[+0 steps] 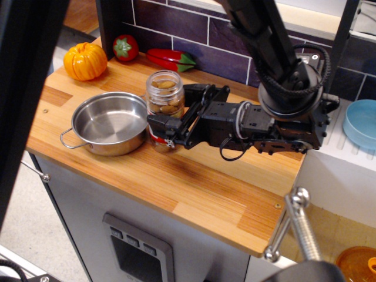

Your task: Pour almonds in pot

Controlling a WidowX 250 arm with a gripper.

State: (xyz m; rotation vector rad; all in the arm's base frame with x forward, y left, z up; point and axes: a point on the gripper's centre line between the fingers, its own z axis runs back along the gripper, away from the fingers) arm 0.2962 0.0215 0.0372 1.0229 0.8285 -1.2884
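The clear jar with brown almonds inside and a red-and-white label stands upright on the wooden counter. It touches the right rim of the shallow steel pot. The pot is empty, and one wire handle points to the front left. My gripper reaches in from the right and is shut on the jar's lower half. One black finger crosses the label in front, and the other is behind the jar.
An orange pumpkin, a tomato and a red pepper lie at the back by the tiled wall. A blue bowl sits at the right. The counter's front edge is close below the pot.
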